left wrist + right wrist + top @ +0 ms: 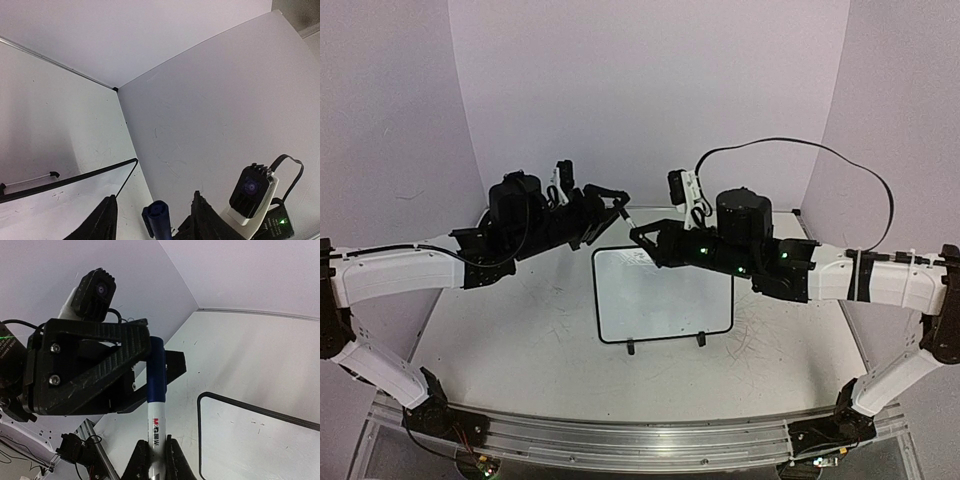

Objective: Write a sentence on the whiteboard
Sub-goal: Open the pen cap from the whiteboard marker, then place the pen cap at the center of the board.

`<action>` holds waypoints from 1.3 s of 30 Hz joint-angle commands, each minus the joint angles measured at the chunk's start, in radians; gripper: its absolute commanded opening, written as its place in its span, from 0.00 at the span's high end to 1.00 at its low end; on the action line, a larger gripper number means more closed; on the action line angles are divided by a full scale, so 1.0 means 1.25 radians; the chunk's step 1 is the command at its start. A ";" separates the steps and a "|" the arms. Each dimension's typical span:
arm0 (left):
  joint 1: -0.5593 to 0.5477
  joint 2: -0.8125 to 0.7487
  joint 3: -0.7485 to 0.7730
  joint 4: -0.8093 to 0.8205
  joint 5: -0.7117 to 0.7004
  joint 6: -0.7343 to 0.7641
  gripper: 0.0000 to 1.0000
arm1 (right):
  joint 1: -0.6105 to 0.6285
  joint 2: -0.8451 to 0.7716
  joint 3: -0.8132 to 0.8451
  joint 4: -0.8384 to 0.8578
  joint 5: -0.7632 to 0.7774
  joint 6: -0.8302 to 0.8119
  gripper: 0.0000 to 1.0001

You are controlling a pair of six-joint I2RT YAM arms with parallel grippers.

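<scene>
The whiteboard (665,300) sits near the middle of the table (520,330), its thin black frame and rounded corners mostly in view from above and its two small black feet at the near edge. Both arms reach in over its far left corner, where their tips meet above the board and not on it. The right gripper (156,445) is clamped on the white barrel of a marker (156,385), with the board's corner showing just beside and below its fingers. The marker's blue end points away towards the left gripper (155,196), whose jaws stand moderately apart on either side of that blue end; the left wrist view shows a gap on each side, so it has no grip on it. From that wrist the board's far edge appears low and to the left of the fingers.
</scene>
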 commanded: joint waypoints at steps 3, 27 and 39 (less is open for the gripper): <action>0.011 -0.002 0.038 0.024 0.003 0.039 0.89 | 0.001 -0.027 -0.007 0.047 -0.027 0.002 1.00; 0.292 -0.074 -0.125 -0.530 -0.088 0.133 1.00 | 0.012 -0.154 -0.128 0.026 0.016 -0.013 1.00; 0.287 0.222 -0.090 -0.604 -0.047 0.273 0.98 | 0.011 -0.176 -0.142 0.011 0.028 -0.018 1.00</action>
